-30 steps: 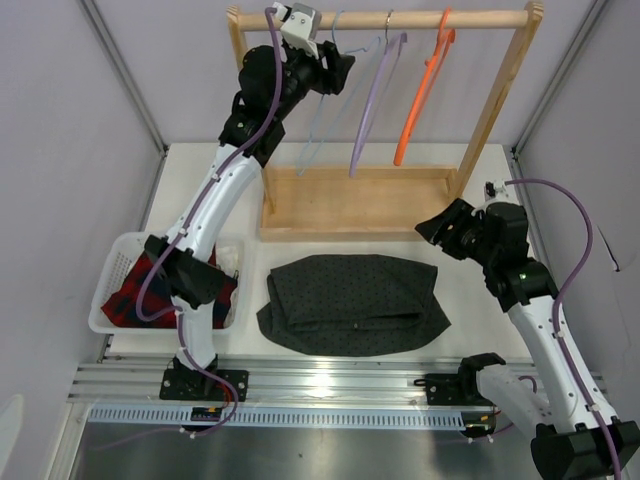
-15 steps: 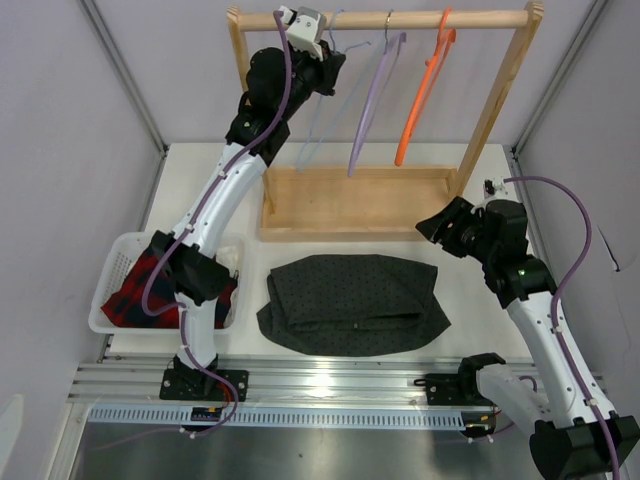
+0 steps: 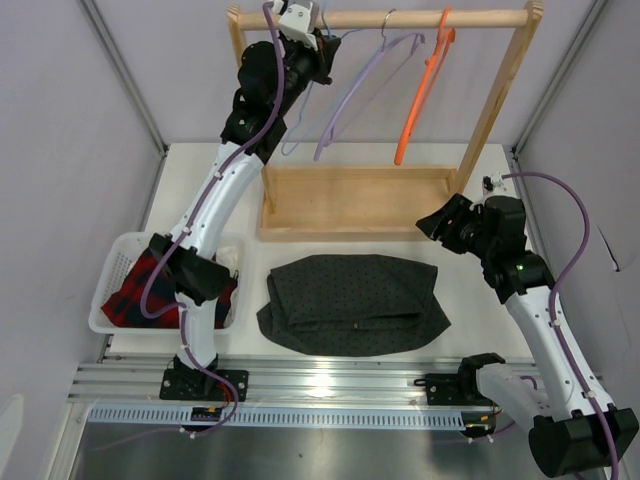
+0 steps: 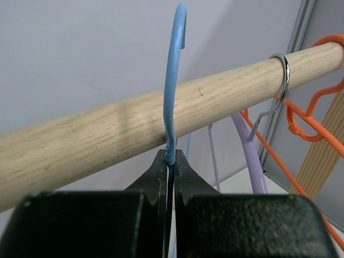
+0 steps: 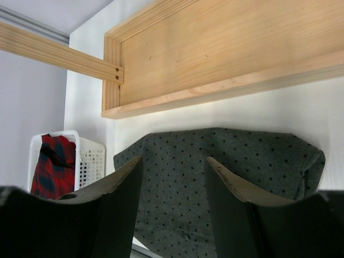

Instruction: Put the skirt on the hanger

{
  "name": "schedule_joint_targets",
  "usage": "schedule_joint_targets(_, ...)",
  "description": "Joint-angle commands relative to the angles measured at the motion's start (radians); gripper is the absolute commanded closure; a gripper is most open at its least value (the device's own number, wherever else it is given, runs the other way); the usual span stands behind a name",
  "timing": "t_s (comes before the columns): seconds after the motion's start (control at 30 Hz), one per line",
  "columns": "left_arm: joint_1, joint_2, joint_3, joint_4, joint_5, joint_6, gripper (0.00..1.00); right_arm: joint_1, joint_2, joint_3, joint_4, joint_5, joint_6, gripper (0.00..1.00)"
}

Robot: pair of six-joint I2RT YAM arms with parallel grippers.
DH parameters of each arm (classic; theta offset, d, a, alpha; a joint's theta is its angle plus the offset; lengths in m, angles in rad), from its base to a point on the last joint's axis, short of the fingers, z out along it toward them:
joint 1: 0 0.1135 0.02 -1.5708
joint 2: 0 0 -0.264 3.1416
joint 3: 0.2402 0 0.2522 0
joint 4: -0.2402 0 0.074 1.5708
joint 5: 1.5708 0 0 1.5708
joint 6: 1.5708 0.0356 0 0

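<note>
The pale light-blue wire hanger (image 4: 173,80) hooks over the wooden rod (image 4: 107,134) at the rack's top left. Its triangle (image 3: 290,140) hangs tilted toward the left. My left gripper (image 4: 170,156) is shut on the twisted neck just below the rod, raised high at the rail (image 3: 318,52). The dark dotted skirt (image 3: 350,300) lies folded flat on the table in front of the rack. My right gripper (image 3: 432,228) hovers open above the skirt's right side. In the right wrist view its gripper (image 5: 173,159) frames the cloth (image 5: 226,166) without touching it.
A lilac hanger (image 3: 350,110) and an orange hanger (image 3: 418,100) hang on the same rod, right of the blue one. The wooden rack's base (image 3: 350,200) sits behind the skirt. A white basket (image 3: 110,290) holding a red plaid garment (image 3: 140,290) stands at the left.
My left gripper has shut on the blue hanger's neck and risen slightly. The blue and lilac hangers have swung leftward. The right arm has barely moved.
</note>
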State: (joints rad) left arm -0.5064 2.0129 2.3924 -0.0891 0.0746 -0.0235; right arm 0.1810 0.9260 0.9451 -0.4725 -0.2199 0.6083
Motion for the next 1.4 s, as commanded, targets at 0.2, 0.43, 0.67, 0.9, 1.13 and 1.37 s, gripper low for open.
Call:
schedule_joint_targets(0.2, 0.000, -0.052, 0.036, 0.019, -0.022, 0.052, 1.00, -0.003, 0.002, 0.041, 0.049, -0.018, -0.019, 0.46)
schedule_joint_targets(0.43, 0.000, -0.189, -0.175, 0.064, -0.019, 0.091, 1.00, -0.003, -0.003, 0.040, 0.038, -0.016, -0.024, 0.46)
schedule_joint_targets(0.67, 0.002, -0.270, -0.299, 0.126, -0.004, 0.103, 1.00, -0.005, -0.012, 0.017, 0.037, -0.004, -0.028, 0.46)
schedule_joint_targets(0.9, 0.002, -0.261, -0.260, 0.108, 0.011, 0.096, 1.00, -0.005, -0.009, 0.001, 0.040, -0.003, -0.030, 0.47)
schedule_joint_targets(1.13, 0.002, -0.361, -0.407, 0.052, 0.008, 0.106, 1.00, -0.006, -0.010, 0.023, 0.011, -0.003, -0.045, 0.46)
schedule_joint_targets(1.37, 0.002, -0.594, -0.735, 0.119, 0.030, 0.054, 1.00, -0.006, -0.018, 0.063, -0.046, 0.031, -0.076, 0.47)
